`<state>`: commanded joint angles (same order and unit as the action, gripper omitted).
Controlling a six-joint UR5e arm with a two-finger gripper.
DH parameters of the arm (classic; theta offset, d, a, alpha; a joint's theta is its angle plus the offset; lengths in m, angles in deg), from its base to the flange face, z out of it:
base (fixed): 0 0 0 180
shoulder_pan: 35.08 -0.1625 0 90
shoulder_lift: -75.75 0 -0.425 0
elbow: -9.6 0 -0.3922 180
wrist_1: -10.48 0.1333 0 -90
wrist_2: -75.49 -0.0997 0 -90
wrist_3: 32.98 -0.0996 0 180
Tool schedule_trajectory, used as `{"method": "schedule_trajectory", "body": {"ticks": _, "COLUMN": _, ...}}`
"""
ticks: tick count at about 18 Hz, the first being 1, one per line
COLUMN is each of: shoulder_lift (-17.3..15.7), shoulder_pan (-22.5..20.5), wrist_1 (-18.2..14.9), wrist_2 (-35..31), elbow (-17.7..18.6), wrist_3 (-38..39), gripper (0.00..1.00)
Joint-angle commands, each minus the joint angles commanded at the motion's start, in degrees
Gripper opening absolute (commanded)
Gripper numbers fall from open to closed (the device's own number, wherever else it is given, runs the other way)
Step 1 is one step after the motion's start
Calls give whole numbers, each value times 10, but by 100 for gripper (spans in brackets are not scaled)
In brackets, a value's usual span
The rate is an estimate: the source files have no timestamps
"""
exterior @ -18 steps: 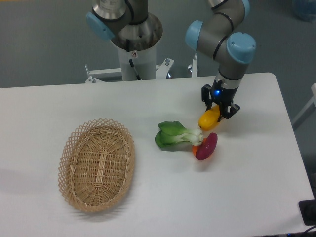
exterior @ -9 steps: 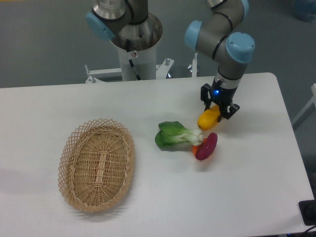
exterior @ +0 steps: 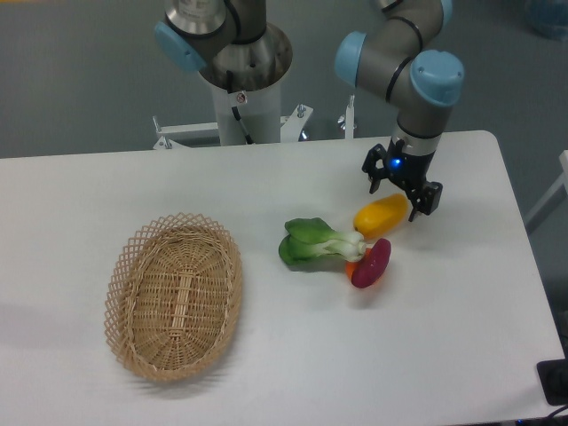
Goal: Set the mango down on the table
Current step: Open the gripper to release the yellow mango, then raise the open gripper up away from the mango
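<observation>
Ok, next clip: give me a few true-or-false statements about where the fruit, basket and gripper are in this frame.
1. The mango lies on the table. True.
2. The gripper is clamped around the mango. False: its fingers are spread, above the mango's right end.
3. The wicker basket holds the leafy vegetable. False: the basket is empty; the green vegetable lies on the table.
4. The magenta piece sits just below the mango. True.

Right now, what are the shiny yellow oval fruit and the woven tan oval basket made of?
The shiny yellow-orange oval fruit, the mango, looks like smooth moulded plastic: its skin is glossy and evenly coloured, so it is probably a toy. The woven tan oval basket looks like wicker or rattan: thin, pale strands cross in an open lattice around its rim. Both are guesses from looks alone.
</observation>
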<state>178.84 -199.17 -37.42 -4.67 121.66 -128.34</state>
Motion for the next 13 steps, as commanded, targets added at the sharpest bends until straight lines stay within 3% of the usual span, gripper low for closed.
{"method": "schedule_trajectory", "body": {"ticks": 13, "shoulder_lift": -10, "shoulder_pan": 0, "wrist_1": -3, "wrist_2": -4, "elbow": -16, "wrist_3": 15, "gripper": 100}}
